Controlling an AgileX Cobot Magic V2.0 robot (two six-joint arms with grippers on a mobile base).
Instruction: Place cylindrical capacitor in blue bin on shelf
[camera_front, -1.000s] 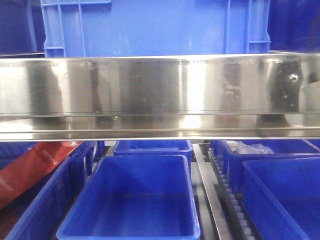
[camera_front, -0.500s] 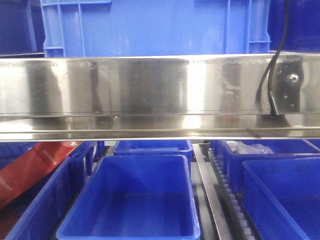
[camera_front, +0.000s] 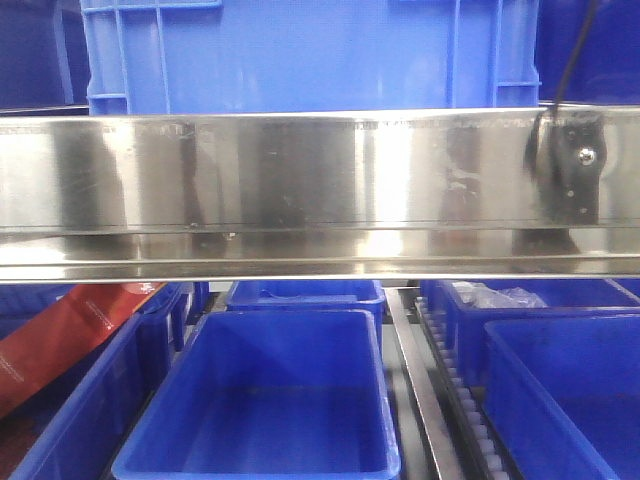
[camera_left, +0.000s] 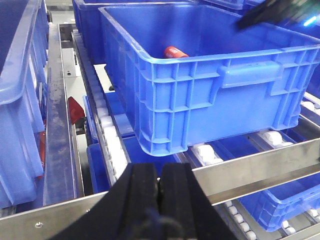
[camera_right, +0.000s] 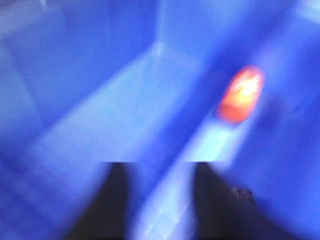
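The left gripper (camera_left: 160, 182) hangs in front of the shelf (camera_front: 300, 190), its two black pads pressed flat together with nothing between them. Just past it, a steel rail (camera_left: 250, 172) runs across the left wrist view, and behind that rail a big blue bin (camera_left: 210, 95) sits on white rollers (camera_left: 112, 145). Inside the bin, near its front wall, lies a small red cylinder (camera_left: 176, 52) on its side.

The right gripper (camera_right: 155, 200) looks down into a blue bin (the picture is badly smeared): two dark fingers (camera_right: 112, 197) stand apart with bare blue floor showing in the gap, so the jaws are open and hold nothing. An orange-red blur (camera_right: 241, 95) lies on the bin floor, up and to the right of the fingers. In the left wrist view a dark arm part (camera_left: 272, 11) reaches over the far right rim of the big bin.

The capacitor is the small red cylinder in the big bin.

From the front, the wide mirror-like rail fills the middle, with a dark bracket (camera_front: 575, 165) and a black cable (camera_front: 578, 45) at its right end. Below it an open blue bin (camera_front: 265, 400) stands between others, and a red packet (camera_front: 60, 335) lies at the left.
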